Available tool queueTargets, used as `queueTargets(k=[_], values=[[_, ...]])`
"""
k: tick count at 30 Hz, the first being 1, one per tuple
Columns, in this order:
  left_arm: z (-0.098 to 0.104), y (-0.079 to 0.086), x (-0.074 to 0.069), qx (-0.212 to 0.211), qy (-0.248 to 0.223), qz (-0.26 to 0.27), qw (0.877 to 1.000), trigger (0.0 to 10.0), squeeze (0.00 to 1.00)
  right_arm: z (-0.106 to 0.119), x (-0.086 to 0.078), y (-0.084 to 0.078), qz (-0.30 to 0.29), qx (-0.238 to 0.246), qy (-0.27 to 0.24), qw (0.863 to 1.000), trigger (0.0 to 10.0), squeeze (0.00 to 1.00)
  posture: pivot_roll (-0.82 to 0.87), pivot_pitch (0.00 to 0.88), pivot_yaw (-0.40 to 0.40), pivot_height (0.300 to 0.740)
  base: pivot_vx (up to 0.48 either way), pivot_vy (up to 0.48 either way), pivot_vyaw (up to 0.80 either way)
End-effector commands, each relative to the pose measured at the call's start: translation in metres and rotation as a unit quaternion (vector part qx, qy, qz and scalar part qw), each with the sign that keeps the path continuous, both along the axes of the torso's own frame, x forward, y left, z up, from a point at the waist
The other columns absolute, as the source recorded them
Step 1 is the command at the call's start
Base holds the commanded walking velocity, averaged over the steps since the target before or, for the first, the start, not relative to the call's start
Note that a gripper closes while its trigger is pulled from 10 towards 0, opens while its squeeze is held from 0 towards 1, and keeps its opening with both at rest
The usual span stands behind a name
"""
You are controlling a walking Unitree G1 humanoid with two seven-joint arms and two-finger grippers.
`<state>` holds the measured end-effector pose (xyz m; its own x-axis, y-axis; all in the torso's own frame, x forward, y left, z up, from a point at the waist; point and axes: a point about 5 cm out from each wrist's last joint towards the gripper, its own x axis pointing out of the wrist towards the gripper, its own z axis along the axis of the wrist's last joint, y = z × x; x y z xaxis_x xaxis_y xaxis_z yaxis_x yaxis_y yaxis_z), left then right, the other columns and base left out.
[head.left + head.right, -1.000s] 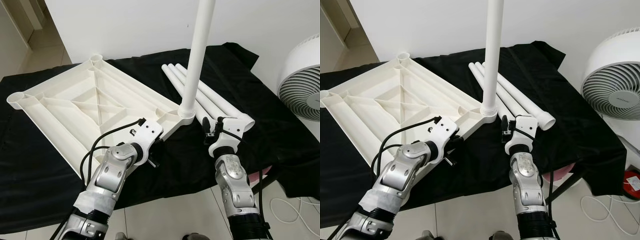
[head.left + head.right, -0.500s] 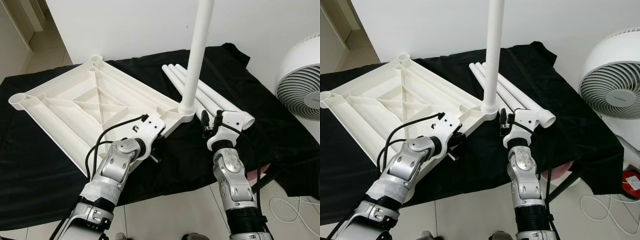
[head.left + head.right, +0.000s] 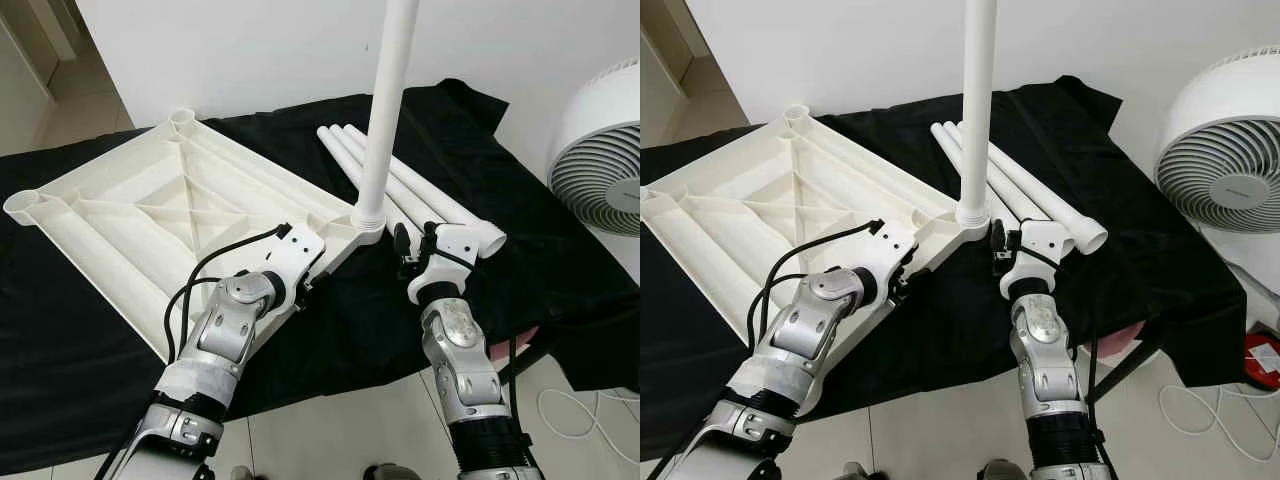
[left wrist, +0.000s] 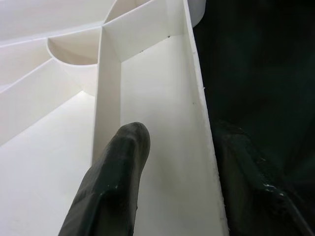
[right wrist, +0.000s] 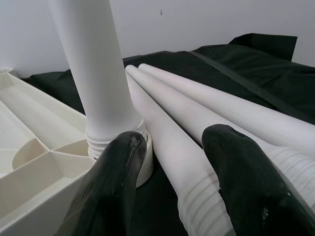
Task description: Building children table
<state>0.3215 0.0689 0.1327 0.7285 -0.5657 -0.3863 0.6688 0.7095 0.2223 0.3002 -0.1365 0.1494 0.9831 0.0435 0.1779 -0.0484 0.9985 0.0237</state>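
Observation:
The white plastic table top [image 3: 150,210] lies upside down on a black cloth, ribs facing up. One white leg [image 3: 385,110] stands upright in its near right corner socket [image 5: 142,157]. Three loose legs [image 3: 420,195] lie side by side just right of that socket. My left gripper [image 4: 179,135] is open and straddles the table top's near rim, one finger [image 4: 123,162] inside and the other outside over the cloth. My right gripper [image 5: 174,137] is open, close to the upright leg's base, with the nearest loose leg's threaded end [image 5: 197,196] below its fingers.
The black cloth [image 3: 500,260] covers a low surface and hangs over its front edge. A white fan [image 3: 600,150] stands to the right. A white cable [image 3: 1180,400] lies on the tiled floor [image 3: 340,430]. A white wall is behind.
Both arms have reached forward a little. The left gripper has come onto the table top's rim, and the right gripper has drawn closer to the upright leg's base.

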Motion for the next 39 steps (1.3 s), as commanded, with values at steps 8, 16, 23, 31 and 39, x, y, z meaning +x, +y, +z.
queueTargets(k=[8, 16, 23, 31, 39], values=[[-0.030, 0.049, 0.006, 0.069, 0.003, 0.226, 0.972, 10.0, 0.00, -0.002, -0.006, 0.002, 0.007, -0.004, 0.007, 1.000, 10.0, 0.00, -0.15, 0.108, 0.094, 0.740, 0.000, 0.000, 0.00], [-0.031, 0.056, 0.006, 0.071, 0.003, 0.250, 0.965, 10.0, 0.00, -0.003, -0.007, 0.002, 0.008, -0.004, 0.009, 1.000, 10.0, 0.00, -0.15, 0.114, 0.092, 0.740, 0.000, 0.000, 0.00], [-0.034, 0.045, -0.001, 0.065, 0.007, 0.199, 0.978, 10.0, 1.00, -0.002, -0.008, 0.004, 0.018, -0.008, 0.009, 1.000, 10.0, 0.00, -0.15, 0.117, 0.091, 0.740, 0.000, 0.000, 0.00], [-0.033, 0.051, -0.005, 0.062, 0.013, 0.214, 0.975, 10.0, 1.00, -0.002, -0.011, 0.007, 0.029, -0.011, 0.007, 0.999, 10.0, 0.00, -0.15, 0.121, 0.095, 0.740, 0.000, 0.000, 0.00], [-0.031, 0.058, -0.001, 0.057, 0.007, 0.230, 0.972, 10.0, 0.00, -0.002, -0.013, 0.008, 0.032, -0.010, 0.008, 0.999, 10.0, 0.00, -0.15, 0.123, 0.096, 0.740, 0.000, 0.000, 0.00]])
